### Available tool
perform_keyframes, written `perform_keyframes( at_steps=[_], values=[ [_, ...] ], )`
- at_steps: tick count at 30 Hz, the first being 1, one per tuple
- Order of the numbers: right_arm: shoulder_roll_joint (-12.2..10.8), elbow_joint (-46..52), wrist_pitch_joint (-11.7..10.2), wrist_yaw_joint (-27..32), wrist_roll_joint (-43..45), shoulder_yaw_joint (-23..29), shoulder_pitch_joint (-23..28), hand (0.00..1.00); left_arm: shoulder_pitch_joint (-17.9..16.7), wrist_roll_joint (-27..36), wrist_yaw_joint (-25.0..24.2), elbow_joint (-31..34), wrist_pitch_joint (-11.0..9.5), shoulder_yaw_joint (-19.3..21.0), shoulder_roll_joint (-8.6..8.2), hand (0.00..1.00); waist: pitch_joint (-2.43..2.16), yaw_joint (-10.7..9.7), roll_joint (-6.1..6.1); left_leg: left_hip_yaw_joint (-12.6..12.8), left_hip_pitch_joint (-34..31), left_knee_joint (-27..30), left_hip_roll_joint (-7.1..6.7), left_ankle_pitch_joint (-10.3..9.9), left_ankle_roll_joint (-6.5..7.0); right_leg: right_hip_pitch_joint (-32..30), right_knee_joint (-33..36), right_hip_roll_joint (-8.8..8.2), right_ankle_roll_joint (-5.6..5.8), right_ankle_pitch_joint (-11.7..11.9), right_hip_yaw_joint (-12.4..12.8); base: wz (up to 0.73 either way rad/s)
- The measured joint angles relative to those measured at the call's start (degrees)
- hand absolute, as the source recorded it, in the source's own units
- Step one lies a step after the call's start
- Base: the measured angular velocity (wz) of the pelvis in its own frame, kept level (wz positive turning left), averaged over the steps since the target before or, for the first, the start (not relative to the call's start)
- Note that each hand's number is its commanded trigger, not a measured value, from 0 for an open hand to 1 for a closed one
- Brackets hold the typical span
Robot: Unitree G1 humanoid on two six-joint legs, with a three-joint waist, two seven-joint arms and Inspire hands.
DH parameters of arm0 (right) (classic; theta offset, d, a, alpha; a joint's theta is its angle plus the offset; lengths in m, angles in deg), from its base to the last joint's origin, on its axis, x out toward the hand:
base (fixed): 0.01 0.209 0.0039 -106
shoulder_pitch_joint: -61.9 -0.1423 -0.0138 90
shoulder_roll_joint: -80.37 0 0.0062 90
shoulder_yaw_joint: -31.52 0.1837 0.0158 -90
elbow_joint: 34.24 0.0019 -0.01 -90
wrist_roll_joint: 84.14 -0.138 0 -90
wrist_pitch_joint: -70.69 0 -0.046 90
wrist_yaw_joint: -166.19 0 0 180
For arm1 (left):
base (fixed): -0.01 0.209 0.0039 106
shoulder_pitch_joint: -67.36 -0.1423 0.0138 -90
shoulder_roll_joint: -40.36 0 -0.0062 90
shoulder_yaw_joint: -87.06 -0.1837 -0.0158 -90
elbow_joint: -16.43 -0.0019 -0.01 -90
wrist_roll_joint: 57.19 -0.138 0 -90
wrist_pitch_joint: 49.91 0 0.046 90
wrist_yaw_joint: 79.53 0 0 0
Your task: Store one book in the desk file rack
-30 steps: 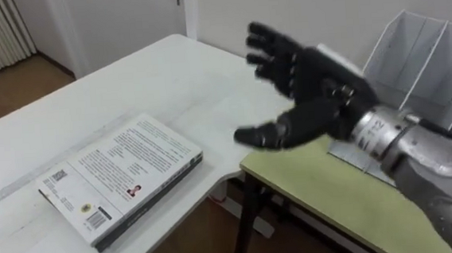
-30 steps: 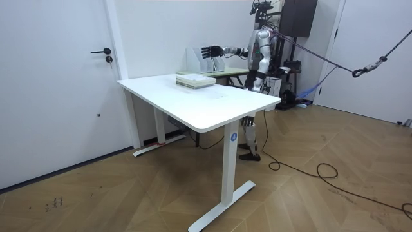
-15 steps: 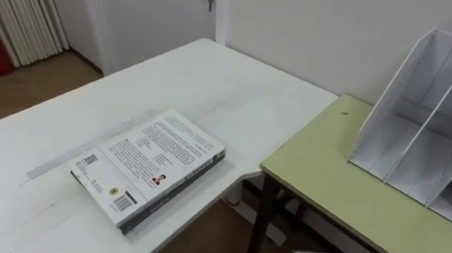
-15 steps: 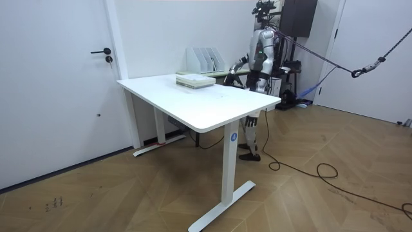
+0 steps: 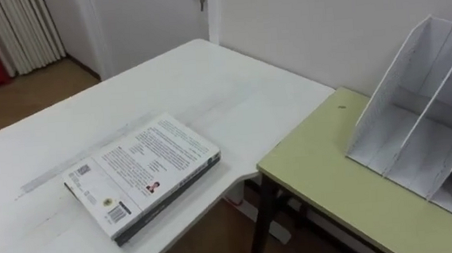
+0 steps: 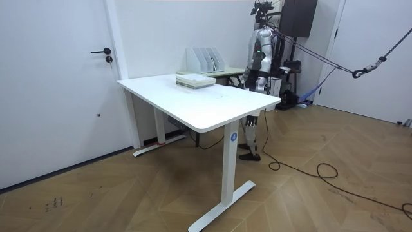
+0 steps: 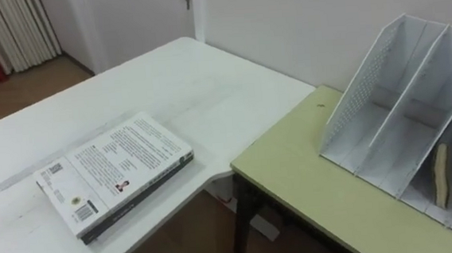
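Book (image 5: 143, 175) and rack (image 5: 417, 121) at the desk corner, seen from the head camera. The rack, white with a perforated end wall, stands upright on a green desk (image 5: 326, 183), its back against the wall. Its compartments open toward the robot. A thin tan item (image 7: 441, 175) stands on edge in one compartment on the rack's right side; which compartment cannot be told. The two compartments at the rack's left end hold nothing. The book lies flat well to the left of the rack, on a white table (image 5: 207, 88), printed cover up and not in the rack. It sits askew near the table edge that faces the robot, touched by nothing. The green desk's near corner comes just beside the table's edge, below and left of the rack, and floor shows in the gap between them. In the room view, the robot stands upright to the right of the rack (image 6: 206, 59), behind the table's far corner, with its arms lowered along its body. Its hands (image 6: 246, 77) are too small there to tell how the fingers are set. The book (image 6: 195, 80) lies just in front of the rack in that view, and a door (image 6: 71, 84) stands farther left.
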Motion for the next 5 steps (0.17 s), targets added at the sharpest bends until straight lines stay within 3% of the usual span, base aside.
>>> perform_keyframes(
  at_steps=[5],
  values=[
    [-0.8, -2.3, -1.3, 3.7, -1.4, 1.5, 0.0, 0.00, -0.5, -5.0, 0.0, 0.2, 0.1, 2.6, -1.01, 0.00, -0.07, -1.0, 0.46, -0.1, 0.2, 0.0, 0.06, 0.0, -0.04, 0.4, -0.7, 0.22, -0.01, 0.0, 0.2, 0.03]
  ],
)
